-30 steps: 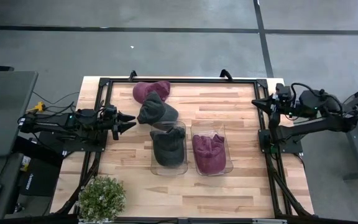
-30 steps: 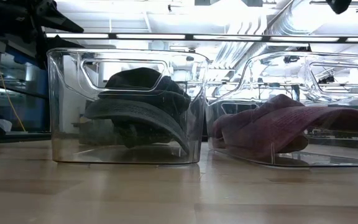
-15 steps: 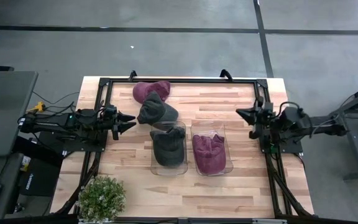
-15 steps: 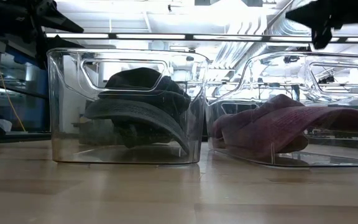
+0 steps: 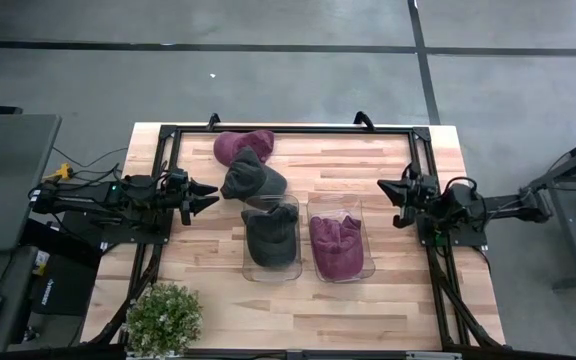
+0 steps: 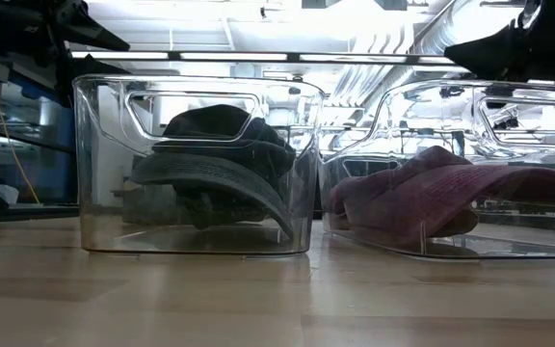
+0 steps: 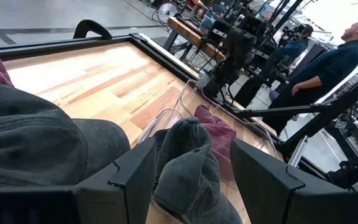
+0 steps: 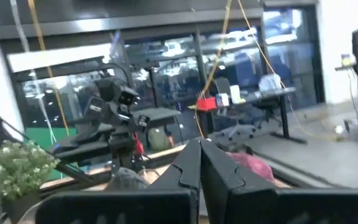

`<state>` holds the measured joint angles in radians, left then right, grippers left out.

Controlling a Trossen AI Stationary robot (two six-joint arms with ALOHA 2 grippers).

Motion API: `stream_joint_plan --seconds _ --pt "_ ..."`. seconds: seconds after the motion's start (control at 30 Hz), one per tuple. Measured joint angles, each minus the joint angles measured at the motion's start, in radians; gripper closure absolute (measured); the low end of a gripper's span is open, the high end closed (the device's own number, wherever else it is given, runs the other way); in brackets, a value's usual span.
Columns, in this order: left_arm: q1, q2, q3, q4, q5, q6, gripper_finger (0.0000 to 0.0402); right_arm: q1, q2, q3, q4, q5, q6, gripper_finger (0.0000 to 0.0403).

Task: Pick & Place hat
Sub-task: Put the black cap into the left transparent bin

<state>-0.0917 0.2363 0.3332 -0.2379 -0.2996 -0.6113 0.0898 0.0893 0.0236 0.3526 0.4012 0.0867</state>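
A dark grey hat (image 5: pixel 253 178) and a maroon hat (image 5: pixel 243 147) lie on the table's far left part, the grey one's edge next to the left bin's far rim. Another grey hat (image 6: pixel 220 164) sits in the left clear bin (image 5: pixel 271 265), and another maroon hat (image 6: pixel 432 193) in the right clear bin (image 5: pixel 368 262). My left gripper (image 5: pixel 211 195) hovers open just left of the loose grey hat (image 7: pixel 30 143). My right gripper (image 5: pixel 390 192) hangs shut above the table's right part, right of the bins, touching nothing.
A potted plant (image 5: pixel 163 315) stands at the near left corner. A black frame (image 5: pixel 288 130) runs along the table's far and side edges. Bare wood lies between the bins and the right gripper. People (image 7: pixel 328 62) stand beyond the table in the left wrist view.
My right arm has swung from the table's far right corner toward the near edge and leftward over the table, coming lower; its gripper now shows at the upper right of the low view. The hats, bins and left arm have stayed put.
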Motion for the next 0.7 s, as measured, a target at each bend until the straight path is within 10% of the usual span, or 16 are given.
stream_joint_plan --seconds 0.7 --pt "0.000 0.000 0.000 0.001 0.000 0.000 0.0204 -0.001 0.001 -0.014 -0.289 -0.136 -0.031 0.0403"
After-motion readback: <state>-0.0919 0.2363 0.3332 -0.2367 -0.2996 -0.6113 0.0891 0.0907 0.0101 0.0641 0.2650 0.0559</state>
